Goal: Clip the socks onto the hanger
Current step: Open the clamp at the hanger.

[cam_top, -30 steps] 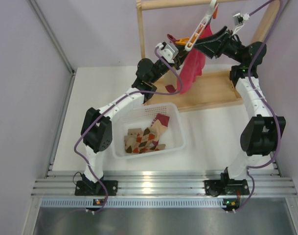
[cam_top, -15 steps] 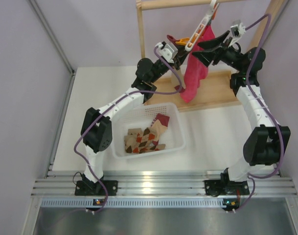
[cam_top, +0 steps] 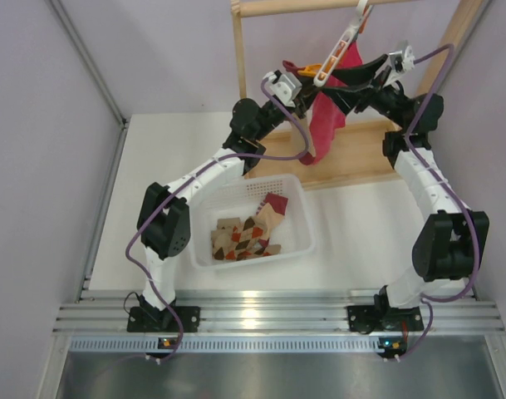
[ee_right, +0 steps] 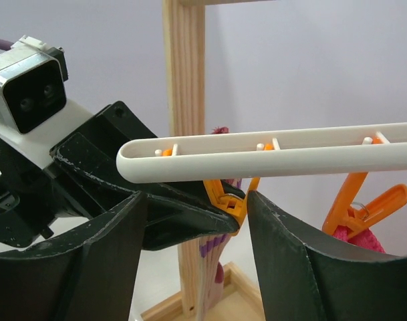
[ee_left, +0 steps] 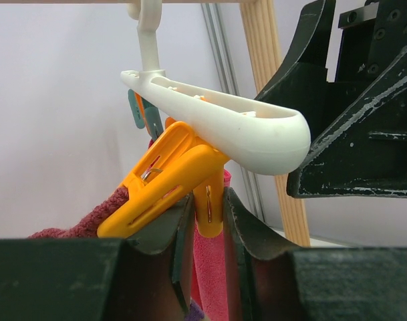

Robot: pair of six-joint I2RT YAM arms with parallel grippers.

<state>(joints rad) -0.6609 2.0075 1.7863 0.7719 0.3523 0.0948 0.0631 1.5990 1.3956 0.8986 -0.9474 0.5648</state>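
Clipping station at the wooden rack (cam_top: 238, 50). The left gripper (ee_left: 208, 208) has its jaws nearly closed, pinching an orange clip (ee_left: 160, 184) under the white hanger (ee_left: 223, 120). The right gripper (ee_right: 196, 200) is spread wide and holds nothing — the hanger bar crosses just above its fingertips. A striped sock (ee_right: 215, 261) hangs below the clip; further socks (cam_top: 244, 234) lie in the white basket (cam_top: 305, 218).
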